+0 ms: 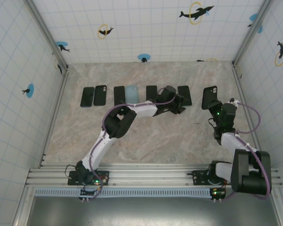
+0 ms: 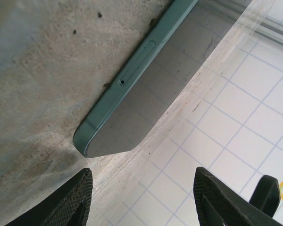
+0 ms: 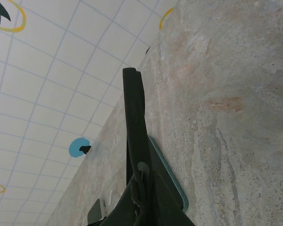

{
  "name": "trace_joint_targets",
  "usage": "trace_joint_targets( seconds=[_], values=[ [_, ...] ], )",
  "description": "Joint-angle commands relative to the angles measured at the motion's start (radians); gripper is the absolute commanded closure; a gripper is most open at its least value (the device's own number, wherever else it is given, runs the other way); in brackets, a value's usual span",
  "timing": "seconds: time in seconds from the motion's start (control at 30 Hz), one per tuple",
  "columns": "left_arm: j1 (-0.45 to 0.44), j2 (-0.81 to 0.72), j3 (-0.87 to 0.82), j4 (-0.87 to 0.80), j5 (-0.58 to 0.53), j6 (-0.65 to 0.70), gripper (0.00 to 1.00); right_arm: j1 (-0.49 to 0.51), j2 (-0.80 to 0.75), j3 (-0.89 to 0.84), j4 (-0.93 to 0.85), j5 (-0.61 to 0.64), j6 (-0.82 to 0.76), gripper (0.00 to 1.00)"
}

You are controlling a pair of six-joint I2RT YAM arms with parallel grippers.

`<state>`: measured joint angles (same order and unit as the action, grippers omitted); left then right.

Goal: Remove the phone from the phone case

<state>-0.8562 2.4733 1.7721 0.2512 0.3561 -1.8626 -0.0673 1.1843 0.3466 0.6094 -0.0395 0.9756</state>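
The black phone case (image 1: 209, 97) is held in the air near the far right corner of the table (image 1: 146, 136), and the right gripper (image 3: 140, 186) is clenched on it. The left gripper (image 2: 144, 197) hangs released, just before a teal phone (image 2: 132, 89) lying flat by the far edge.

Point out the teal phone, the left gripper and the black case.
teal phone (image 2: 132, 68), left wrist view, on its side edge.
left gripper (image 2: 142, 193), left wrist view, midway between the fingertips.
black case (image 3: 134, 117), right wrist view, on its thin edge.

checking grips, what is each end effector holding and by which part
The right end effector is shut on the black phone case, pinching its bottom end. The left end effector stands open over the teal phone, holding nothing.
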Motion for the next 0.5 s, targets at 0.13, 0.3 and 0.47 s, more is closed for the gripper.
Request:
trace_joint_targets(
  seconds=[0.13, 0.3, 0.47],
  values=[
    [0.02, -0.062, 0.063, -0.081, -0.007, 0.093, 0.41, -0.014, 0.073, 0.026, 0.069, -0.062, -0.032, 1.0],
    [0.034, -0.112, 0.059, -0.133, -0.009, 0.187, 0.4, -0.02, 0.167, 0.051, 0.14, -0.135, -0.059, 0.99],
    [0.057, -0.247, 0.043, -0.209, -0.051, 0.348, 0.39, -0.034, 0.292, 0.104, 0.194, -0.24, -0.077, 0.98]
  ],
)
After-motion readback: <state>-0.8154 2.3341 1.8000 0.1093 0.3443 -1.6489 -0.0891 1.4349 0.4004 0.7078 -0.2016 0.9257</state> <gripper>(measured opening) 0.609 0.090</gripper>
